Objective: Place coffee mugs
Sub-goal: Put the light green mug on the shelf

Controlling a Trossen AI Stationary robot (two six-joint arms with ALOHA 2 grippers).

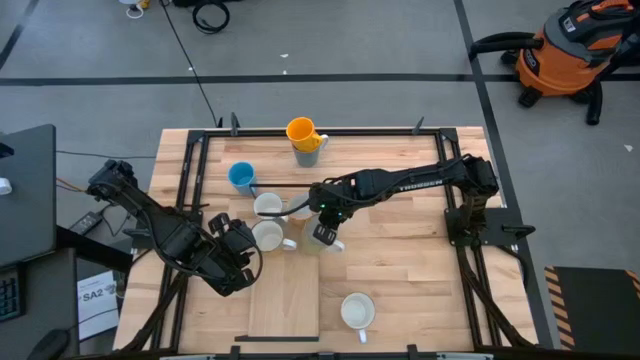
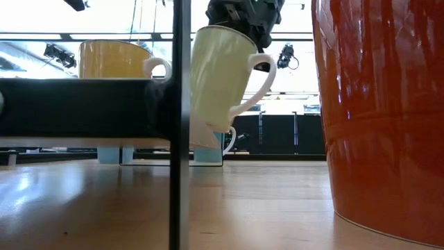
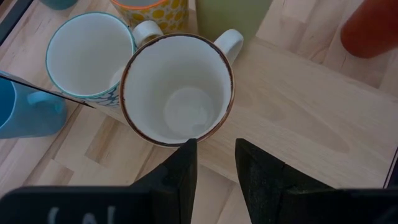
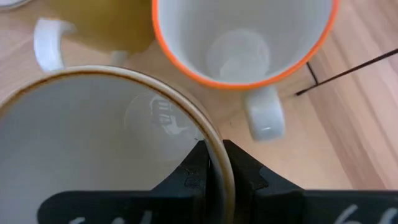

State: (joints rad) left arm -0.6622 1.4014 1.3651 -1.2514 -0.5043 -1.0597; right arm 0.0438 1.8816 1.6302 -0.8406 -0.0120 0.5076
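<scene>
My right gripper hangs over the table's middle, shut on a pale green mug with a brownish rim. The mug is clear of the wood. My left gripper stands open at the near side of a white, brown-rimmed mug. One of its fingertips is over that mug's rim. Beside that mug stand a blue-patterned white mug and a bright blue mug, each on its base. A yellow-orange mug is at the far edge. My right gripper pinches the pale green mug's rim, one finger inside the mug and one outside. The fingers slant down from above. The mug hangs below them, tilted, its handle to one side and its base off the table. I cannot tell whether my left gripper touches the white mug's rim.
An orange mug with a white inside stands near the front edge and fills the right of the low view. The right wrist view shows an orange-rimmed mug and a yellowish mug below the held mug. A black frame borders the table.
</scene>
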